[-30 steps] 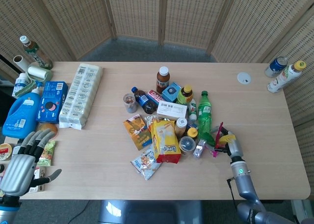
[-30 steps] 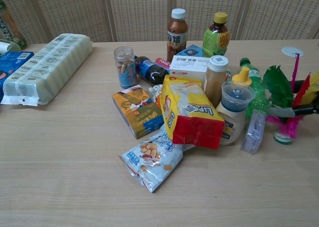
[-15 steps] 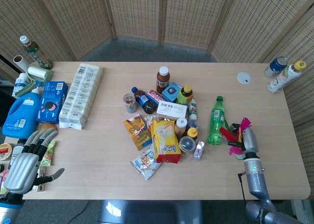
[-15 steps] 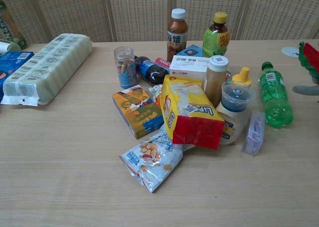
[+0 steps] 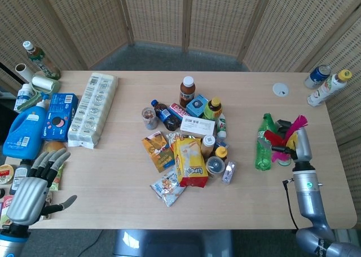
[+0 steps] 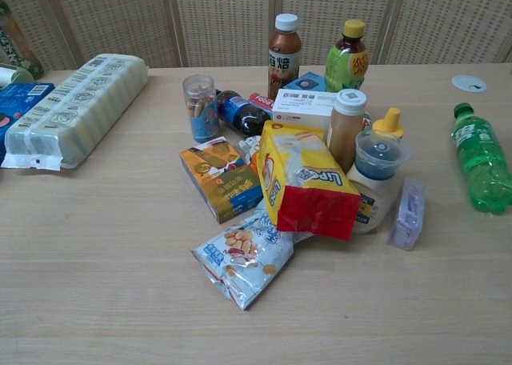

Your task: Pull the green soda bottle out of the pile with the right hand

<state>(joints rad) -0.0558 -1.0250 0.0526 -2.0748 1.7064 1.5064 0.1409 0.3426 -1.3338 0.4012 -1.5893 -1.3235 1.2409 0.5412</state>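
The green soda bottle (image 5: 263, 146) lies on the table, well to the right of the pile (image 5: 192, 138), with its cap pointing away from me. In the chest view the bottle (image 6: 482, 158) is at the right edge with bare wood between it and the pile. My right hand (image 5: 286, 137), holding a shuttlecock with coloured feathers, is raised just to the right of the bottle; this hand is outside the chest view. My left hand (image 5: 35, 184) hovers at the table's near left corner, fingers spread, holding nothing.
The pile holds a yellow snack bag (image 6: 308, 185), an orange box (image 6: 222, 179), a clear small case (image 6: 407, 213), jars and upright bottles (image 6: 284, 45). A long plastic-wrapped pack, a blue detergent jug (image 5: 25, 130) and small items line the left. Two bottles (image 5: 327, 85) lie at the far right corner.
The green bottle has moved rightward out of the pile, first to just beside it, then further toward the right edge. The left hand has barely shifted.
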